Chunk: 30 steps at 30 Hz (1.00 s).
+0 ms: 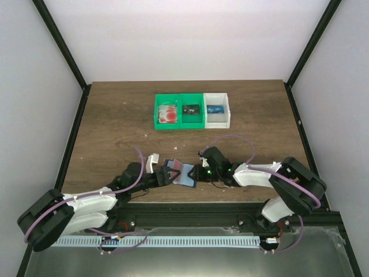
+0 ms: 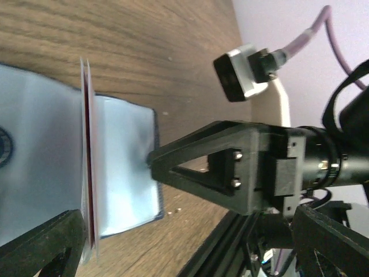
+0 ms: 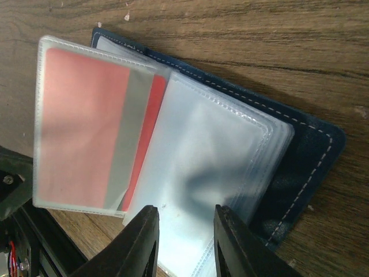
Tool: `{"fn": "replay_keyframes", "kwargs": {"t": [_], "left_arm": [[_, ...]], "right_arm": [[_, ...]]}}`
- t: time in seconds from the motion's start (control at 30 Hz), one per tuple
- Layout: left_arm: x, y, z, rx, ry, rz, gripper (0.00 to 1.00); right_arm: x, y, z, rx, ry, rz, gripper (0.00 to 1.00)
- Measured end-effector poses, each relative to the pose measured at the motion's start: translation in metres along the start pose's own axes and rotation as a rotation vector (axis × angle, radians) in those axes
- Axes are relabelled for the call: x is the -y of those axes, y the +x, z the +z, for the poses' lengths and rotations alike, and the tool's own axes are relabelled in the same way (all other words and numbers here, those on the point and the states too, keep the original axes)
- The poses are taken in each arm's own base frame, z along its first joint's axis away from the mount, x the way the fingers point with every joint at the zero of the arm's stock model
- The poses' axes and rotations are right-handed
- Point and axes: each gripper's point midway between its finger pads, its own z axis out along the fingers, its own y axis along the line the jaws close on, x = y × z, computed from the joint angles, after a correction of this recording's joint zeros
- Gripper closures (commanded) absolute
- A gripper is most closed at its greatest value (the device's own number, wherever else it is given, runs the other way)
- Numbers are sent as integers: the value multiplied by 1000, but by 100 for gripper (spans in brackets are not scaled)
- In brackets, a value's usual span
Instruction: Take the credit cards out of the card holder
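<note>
The card holder [image 1: 182, 175] lies open on the wood near the front edge, between my two grippers. Its navy cover [image 3: 305, 164] shows under a fan of clear sleeves [image 3: 213, 150]. One raised sleeve holds a red-and-white credit card [image 3: 86, 144]. In the left wrist view that sleeve and card [image 2: 87, 161] stand edge-on between the jaws of my left gripper [image 2: 115, 187], which is wide open around them without touching. My right gripper [image 3: 185, 216] hovers over the flat sleeves with its jaws partly apart and nothing pinched. In the top view the left gripper [image 1: 166, 173] and right gripper [image 1: 198, 171] flank the holder.
A green bin [image 1: 179, 122] and a white bin [image 1: 218, 122] stand side by side at the table's middle back. They hold a red-and-white card [image 1: 168, 112], a dark card [image 1: 191, 108] and a blue card [image 1: 215, 108]. The black frame rail [image 1: 190, 212] runs along the front edge.
</note>
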Motion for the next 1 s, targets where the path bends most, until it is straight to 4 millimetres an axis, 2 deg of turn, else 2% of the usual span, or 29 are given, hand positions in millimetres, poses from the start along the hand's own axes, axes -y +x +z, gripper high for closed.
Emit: {"fn": "replay_keyframes", "kwargs": {"t": [0.17, 0.53, 0.6, 0.73, 0.9, 1.0], "left_arm": [[17, -3, 4, -4, 40, 17, 0], [13, 5, 10, -38, 24, 12, 0], [13, 6, 10, -39, 26, 14, 6], [16, 4, 9, -33, 35, 21, 30], [20, 2, 8, -19, 44, 31, 35], [16, 2, 9, -18, 33, 32, 45]], "right_arm": [[0, 0, 0, -1, 0, 0, 73], [0, 1, 0, -4, -1, -1, 74], [-1, 2, -2, -7, -2, -1, 75], [-8, 3, -7, -5, -28, -12, 77], [-21, 0, -12, 6, -75, -29, 77], [-20, 0, -7, -3, -72, -26, 78]]}}
